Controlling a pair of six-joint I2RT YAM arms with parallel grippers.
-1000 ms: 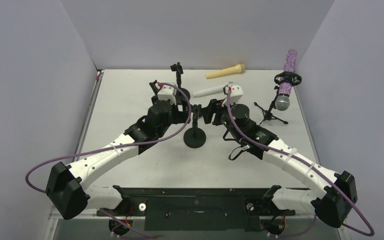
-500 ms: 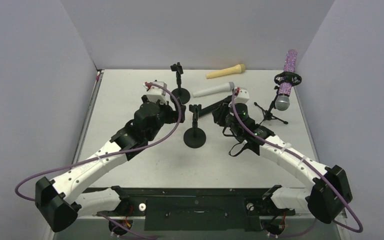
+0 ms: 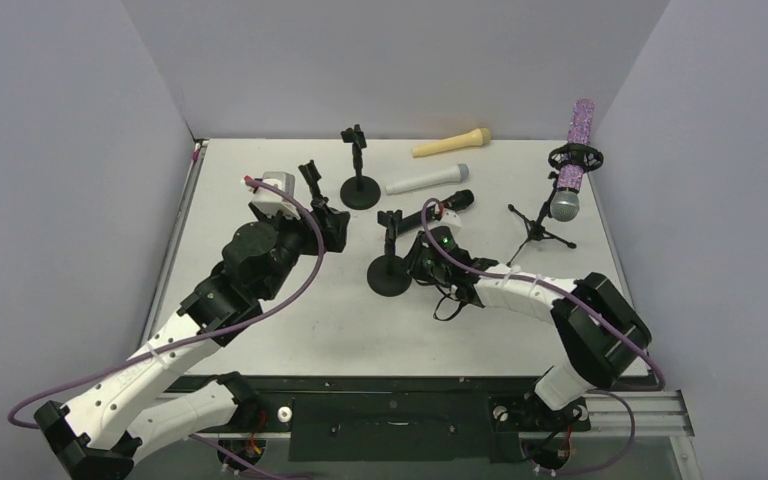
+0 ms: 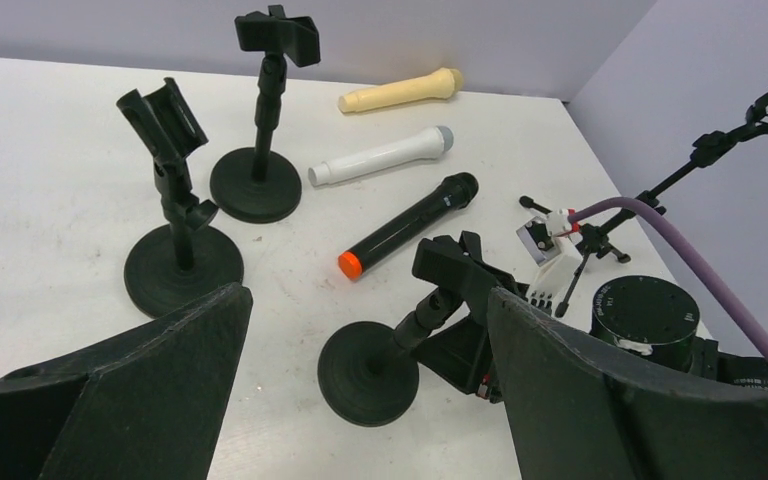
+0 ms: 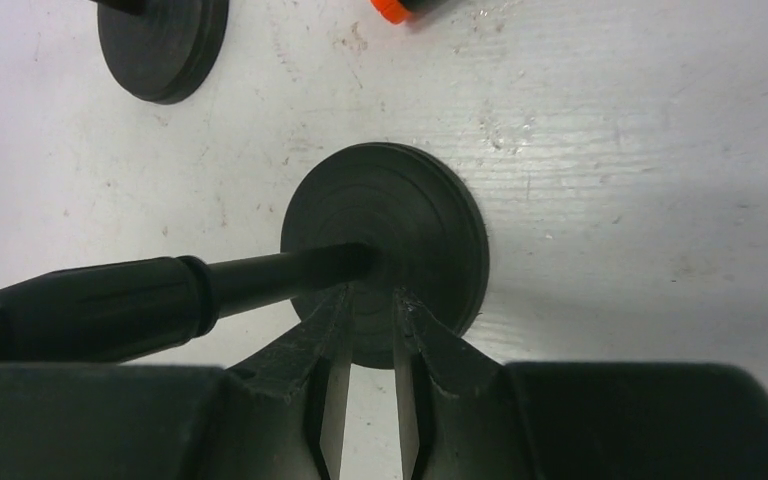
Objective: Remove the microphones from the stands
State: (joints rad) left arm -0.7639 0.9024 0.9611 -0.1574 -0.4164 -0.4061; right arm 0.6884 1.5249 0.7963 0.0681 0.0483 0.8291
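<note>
Left gripper is up off the counter, jaws spread wide, nothing between them. Right gripper is down low at the rim of a round stand base, jaws drawn almost together with only a slit showing, pinching nothing.

A black microphone with an orange end cap lies loose on the counter, clear of every stand. The one in a stand is the purple glitter microphone. It sits far right, well apart from both grippers, hung head-down in a ring mount on a thin tripod stand.

Handling, as I read it: a rigid barrel, not fragile, and the glitter skin should give the pads some bite. The silver mesh head is the part to stay off. The best hold looks like the barrel above the ring. That tripod looks light and top-heavy, so a pull could drag or tip it, and the other arm may need to steady it.

Writing? No brand or label shows on any microphone. There is small print on the right arm's housing, too tiny to read.
</note>
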